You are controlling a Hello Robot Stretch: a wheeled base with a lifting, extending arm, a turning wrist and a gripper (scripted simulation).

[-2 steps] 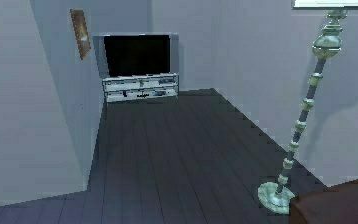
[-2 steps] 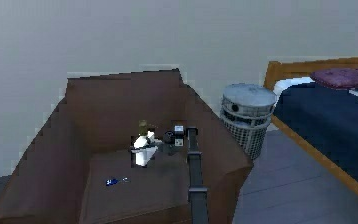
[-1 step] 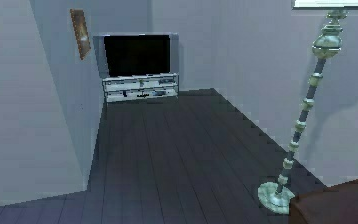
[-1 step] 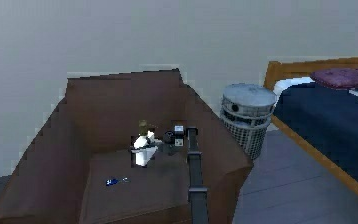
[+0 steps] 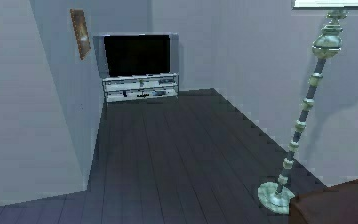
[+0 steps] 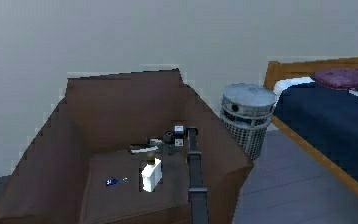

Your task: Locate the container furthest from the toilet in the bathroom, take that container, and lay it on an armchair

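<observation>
We see the white container [image 6: 150, 175] standing on the armchair [image 6: 107, 110] seat, near the gripper [image 6: 147, 150]. We cannot tell whether the gripper holds anything. We judge the container light, rigid and smooth: grip its body mid-height.

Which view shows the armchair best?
Arm side view: the armchair shows whole, with its back, both arms and seat, and a small white container standing on the seat. The forward view has a brown corner of it at its bottom right edge.
</observation>
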